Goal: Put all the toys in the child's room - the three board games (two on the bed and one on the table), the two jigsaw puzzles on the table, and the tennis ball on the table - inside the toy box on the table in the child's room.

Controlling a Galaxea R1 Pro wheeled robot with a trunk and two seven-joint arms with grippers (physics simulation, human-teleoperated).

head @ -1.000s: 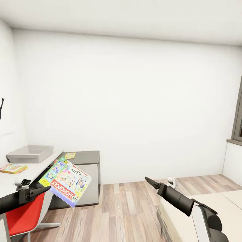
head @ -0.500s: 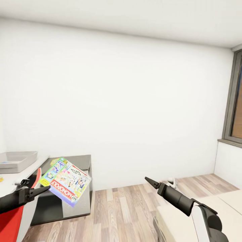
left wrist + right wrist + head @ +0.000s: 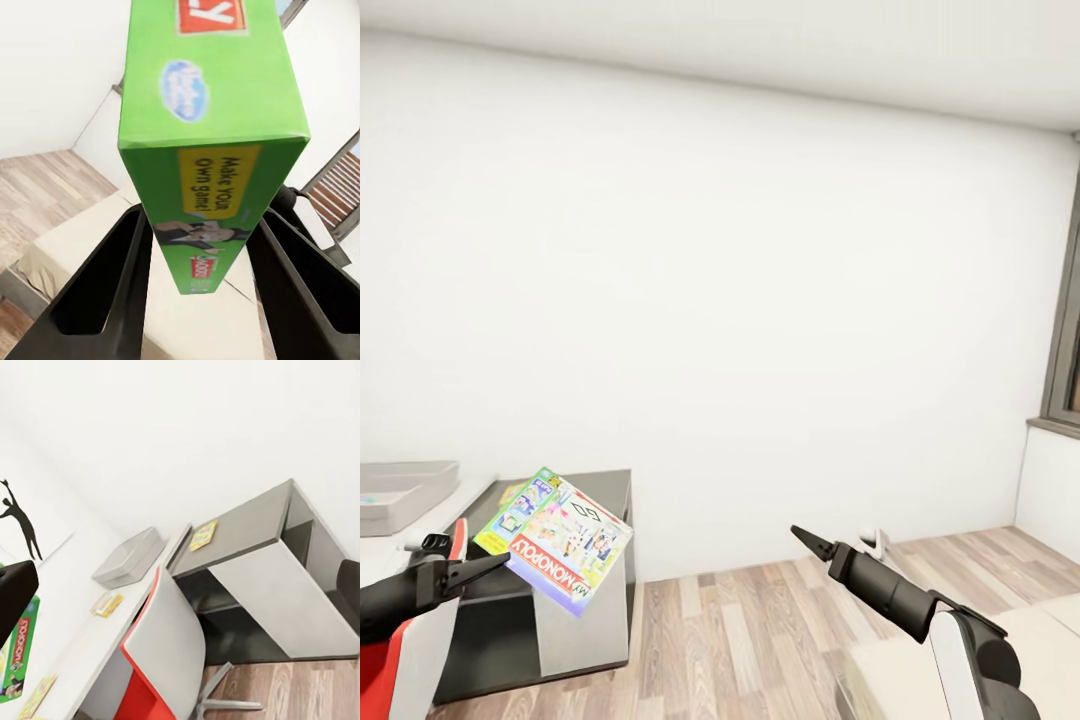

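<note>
One board game [image 3: 556, 541] is carried, pinched at its edge by the left claw [image 3: 488, 565].
It can slip before reaching the toy box [image 3: 405, 490] on the table [image 3: 380, 556]; right claw [image 3: 807, 540] seems wide open, empty.

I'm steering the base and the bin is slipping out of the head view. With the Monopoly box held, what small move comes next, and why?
Probably turn the base left. The left gripper holds the Monopoly box, while the toy box sits at the picture's left edge on the table, not yet in front for dropping it in.

Green-white board game [image 3: 556, 540] with red band, light grey toy box [image 3: 400, 495], red-grey chair [image 3: 169, 656]
</note>
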